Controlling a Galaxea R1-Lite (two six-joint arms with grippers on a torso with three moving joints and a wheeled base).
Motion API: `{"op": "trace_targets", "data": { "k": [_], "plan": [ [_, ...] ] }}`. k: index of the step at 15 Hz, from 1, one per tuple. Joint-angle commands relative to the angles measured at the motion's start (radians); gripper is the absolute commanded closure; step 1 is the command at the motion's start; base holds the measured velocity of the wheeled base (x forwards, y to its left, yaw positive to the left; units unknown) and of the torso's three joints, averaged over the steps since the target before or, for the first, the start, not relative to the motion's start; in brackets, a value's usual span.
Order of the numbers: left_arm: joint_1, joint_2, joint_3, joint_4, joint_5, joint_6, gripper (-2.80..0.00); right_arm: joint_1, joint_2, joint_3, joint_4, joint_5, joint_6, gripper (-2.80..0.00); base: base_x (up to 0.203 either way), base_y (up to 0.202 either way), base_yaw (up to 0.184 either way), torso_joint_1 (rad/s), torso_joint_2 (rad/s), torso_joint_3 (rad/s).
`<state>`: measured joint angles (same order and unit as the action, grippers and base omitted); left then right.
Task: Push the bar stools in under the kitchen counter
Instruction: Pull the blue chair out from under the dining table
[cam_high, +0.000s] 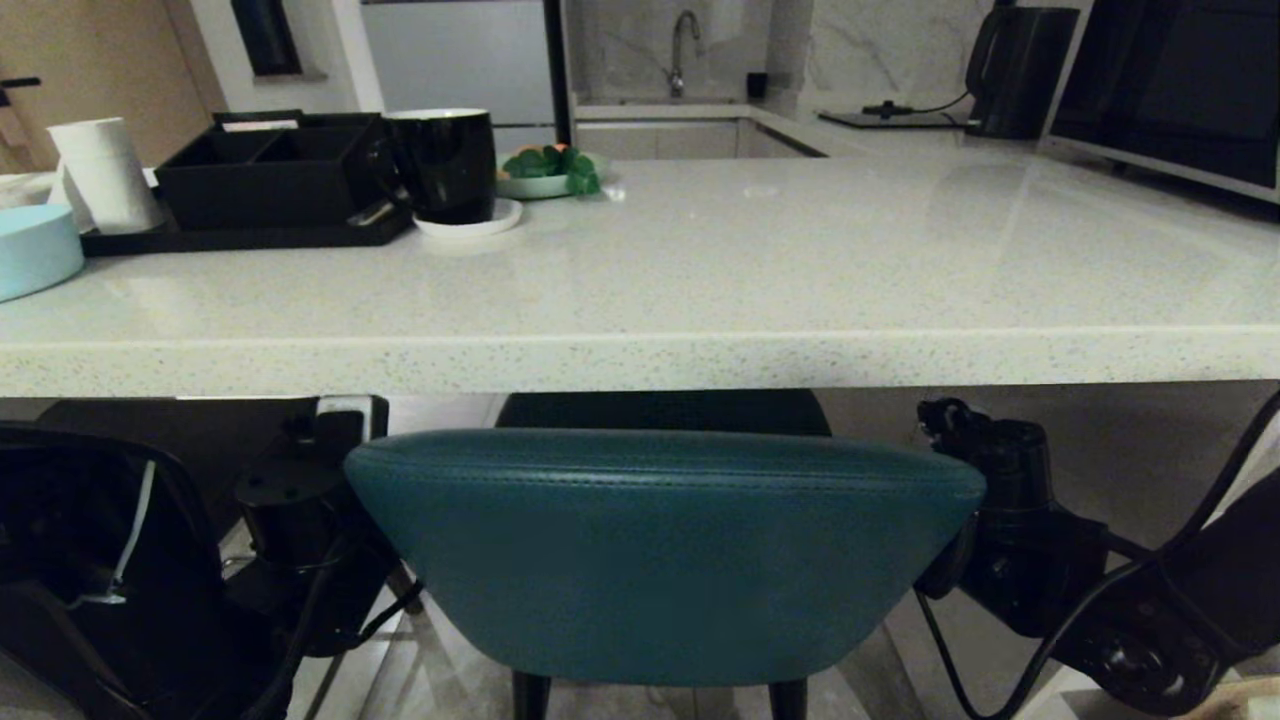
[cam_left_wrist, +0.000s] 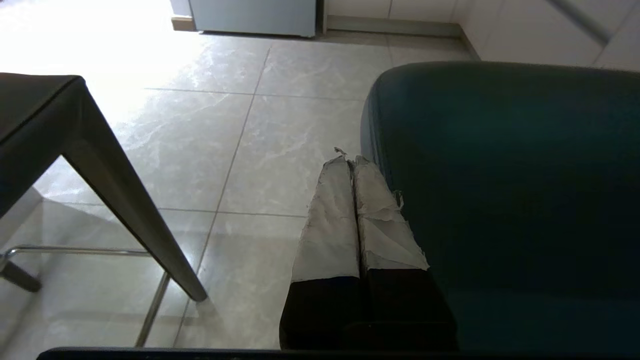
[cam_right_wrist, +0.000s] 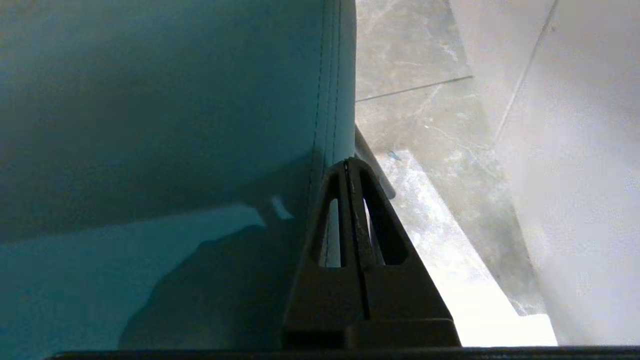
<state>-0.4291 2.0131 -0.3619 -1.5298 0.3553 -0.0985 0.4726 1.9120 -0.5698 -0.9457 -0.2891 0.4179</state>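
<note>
left end effector (cam_left_wrist: 350, 162): taped fingers pressed together, clenched on nothing, tips just beside the left edge of the teal stool (cam_high: 660, 550)'s curved back. off to its far side stands the dark grey stool (cam_left_wrist: 35, 115), seat corner and one straight leg showing over the tiled floor (cam_left_wrist: 280, 125), well apart from the fingers.

teal stool sits centred between both end effectors, its seat partly under the edge of the kitchen counter (cam_high: 640, 365), its back on the near side of that edge.

right end effector (cam_right_wrist: 348, 165): black fingers clenched, empty, tips at the stitched right edge of the teal back; whether they touch it i cannot tell.

on the counter beyond: black mug (cam_high: 442, 165), black tray (cam_high: 260, 175).
</note>
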Motion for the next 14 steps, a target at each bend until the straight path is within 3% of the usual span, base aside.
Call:
{"op": "trace_targets", "data": {
  "k": [1, 6, 12, 14],
  "plan": [
    [-0.023, -0.015, 0.027, 0.0, -0.005, 0.0, 0.0, 0.014, -0.032, 0.009, -0.008, -0.001, 0.004, 0.0, 0.0, 0.0, 0.0, 0.0, 0.0, 0.0],
    [-0.101, -0.066, 0.11, 0.0, 0.053, -0.001, 0.0, 0.095, -0.06, 0.048, 0.005, -0.057, 0.006, 0.0, 0.0, 0.0, 0.0, 0.0, 0.0, 0.0],
    [-0.106, -0.076, 0.143, 0.0, 0.05, -0.007, 0.0, 0.204, -0.196, 0.188, 0.017, -0.088, 0.007, 0.0, 0.0, 0.0, 0.0, 0.0, 0.0, 0.0],
    [-0.132, -0.077, 0.151, 0.0, 0.053, -0.009, 0.0, 0.206, -0.206, 0.211, 0.018, -0.088, 0.012, 0.0, 0.0, 0.0, 0.0, 0.0, 0.0, 0.0]
  ]
}}
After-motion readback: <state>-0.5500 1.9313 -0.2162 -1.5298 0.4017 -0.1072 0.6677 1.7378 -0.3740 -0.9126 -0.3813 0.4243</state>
